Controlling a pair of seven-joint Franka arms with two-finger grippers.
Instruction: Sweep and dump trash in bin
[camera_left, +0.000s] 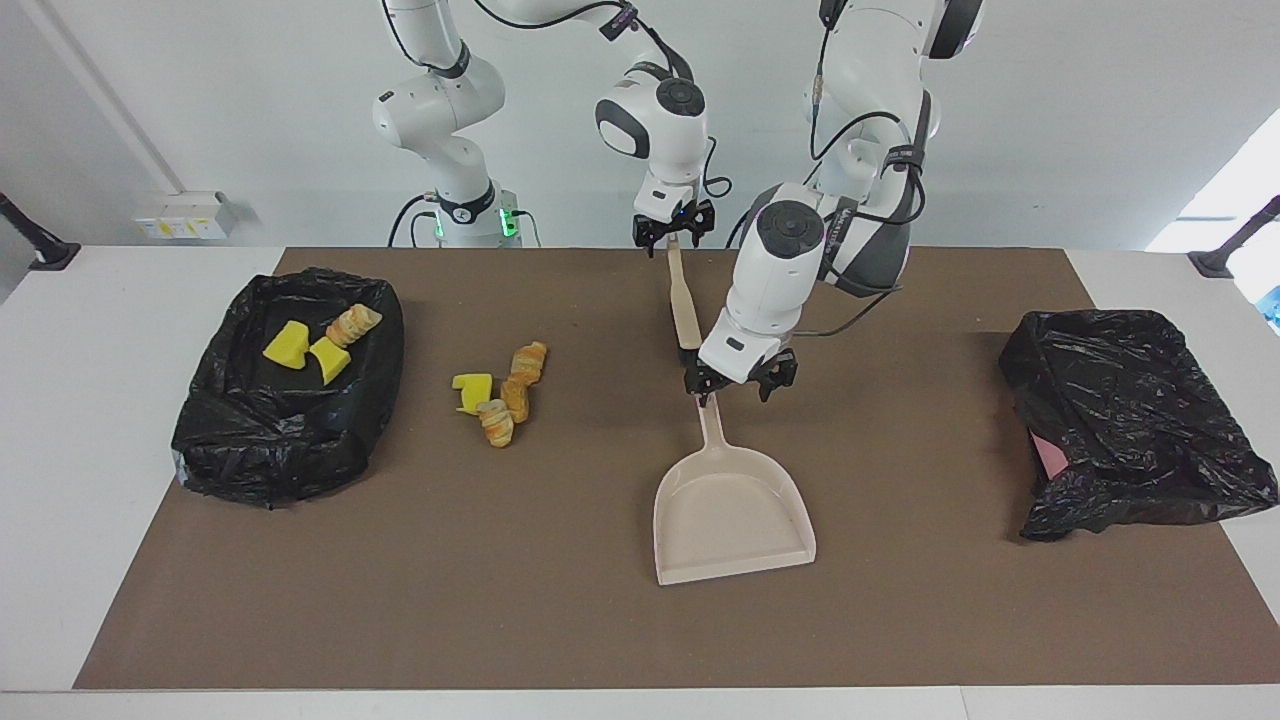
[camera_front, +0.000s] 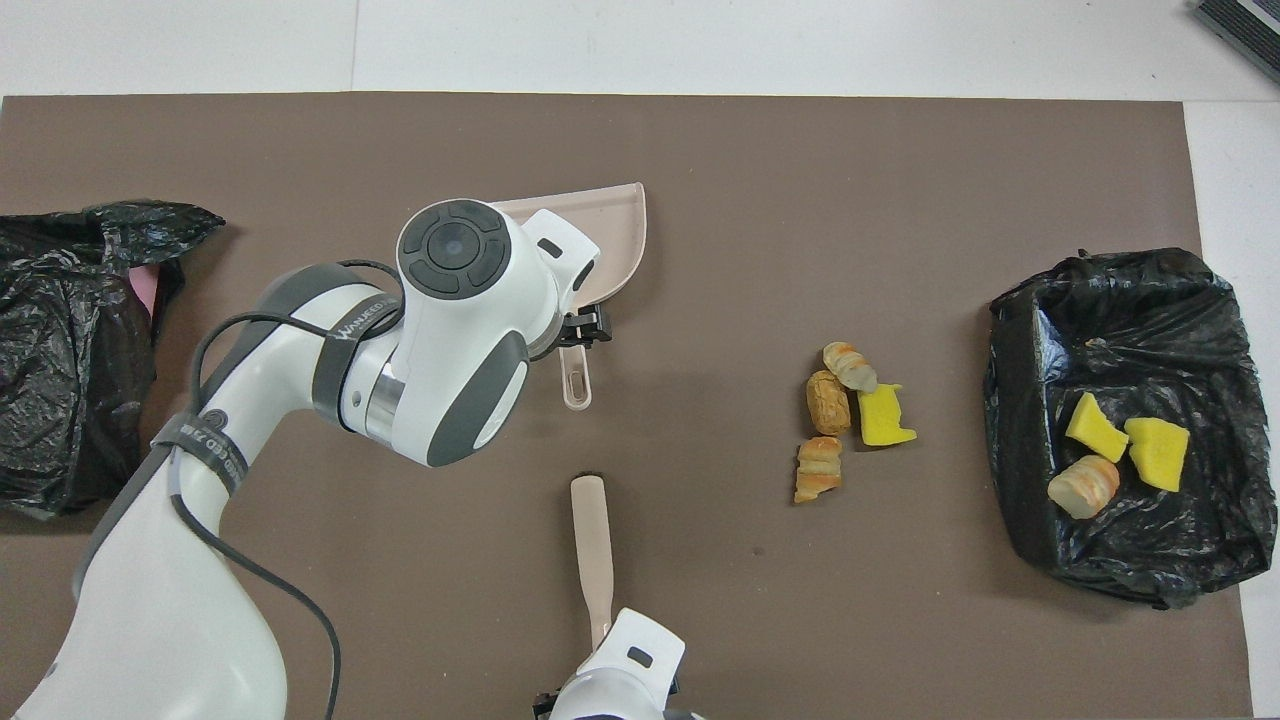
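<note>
A yellow sponge wedge (camera_left: 471, 388) and three striped bread chunks (camera_left: 515, 395) lie in a small pile on the brown mat, also in the overhead view (camera_front: 827, 402). Two more sponge wedges (camera_left: 286, 345) and a bread chunk (camera_left: 353, 324) lie in the black-bagged bin (camera_left: 280, 460) at the right arm's end. My right gripper (camera_left: 672, 240) is shut on a beige brush (camera_left: 685, 305) that slants down to the mat. My left gripper (camera_left: 738, 388) is low over the handle of the beige dustpan (camera_left: 735, 510), which lies flat on the mat.
A second black bag (camera_left: 1130, 420) with something pink under it sits at the left arm's end of the table. The brown mat (camera_left: 400, 600) covers most of the white table.
</note>
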